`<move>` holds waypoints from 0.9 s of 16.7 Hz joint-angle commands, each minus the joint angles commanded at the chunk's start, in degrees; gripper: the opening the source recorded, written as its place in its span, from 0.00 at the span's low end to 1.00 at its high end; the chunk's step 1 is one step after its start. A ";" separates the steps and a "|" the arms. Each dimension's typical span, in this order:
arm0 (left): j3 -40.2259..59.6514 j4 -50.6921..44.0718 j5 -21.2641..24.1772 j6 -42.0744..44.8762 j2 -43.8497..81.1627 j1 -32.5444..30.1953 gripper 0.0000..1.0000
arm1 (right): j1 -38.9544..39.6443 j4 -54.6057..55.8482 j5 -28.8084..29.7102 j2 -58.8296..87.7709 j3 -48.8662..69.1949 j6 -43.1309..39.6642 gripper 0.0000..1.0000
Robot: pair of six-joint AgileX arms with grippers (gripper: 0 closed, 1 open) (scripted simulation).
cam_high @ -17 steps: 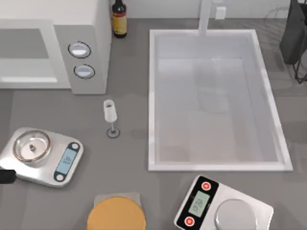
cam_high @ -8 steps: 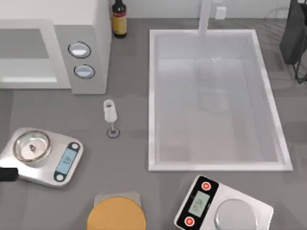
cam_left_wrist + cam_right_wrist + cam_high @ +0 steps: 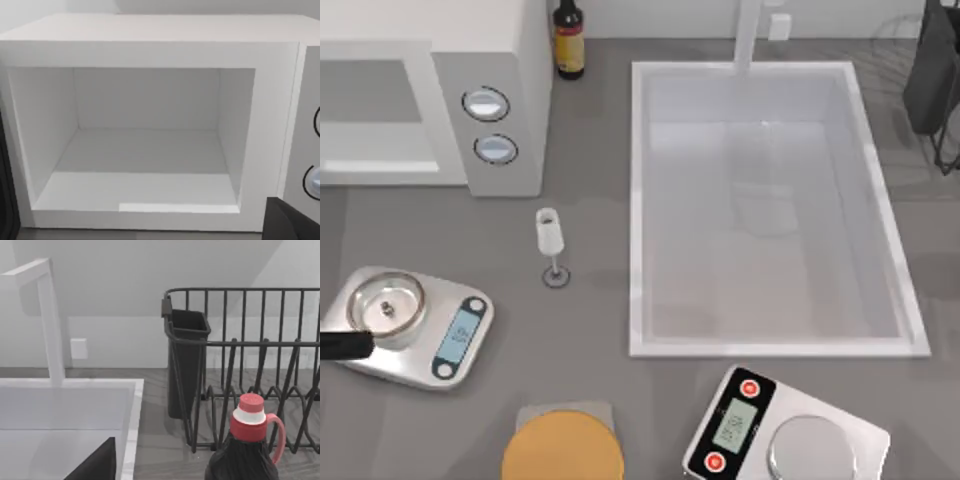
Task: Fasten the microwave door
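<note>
No readable text, brand or sign is being shown. Dark digits are being displayed on the flat silver kitchen scale point(image 3: 410, 325) and the black-panelled silver scale point(image 3: 785, 432), but they cannot be made out.

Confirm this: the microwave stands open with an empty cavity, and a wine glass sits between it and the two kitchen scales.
Mostly right, but not the wine glass: in the top view it stands in front of the microwave's right end, to the right of the left kitchen scale; the other scale lies by the sink. The left wrist view shows the empty cavity.

Top view overhead; left wrist close, facing microwave point(image 3: 150, 125) cavity; right wrist faces sink point(image 3: 70, 410).
</note>
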 joint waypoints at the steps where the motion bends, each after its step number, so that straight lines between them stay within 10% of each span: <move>1: -0.20 1.03 -0.19 0.01 0.93 -0.20 0.00 | 0.00 0.00 0.00 0.00 0.00 0.00 1.00; 15: 2.50 3.66 -7.64 0.07 6.14 -7.18 0.00 | 0.00 0.00 0.00 0.00 0.00 0.00 1.00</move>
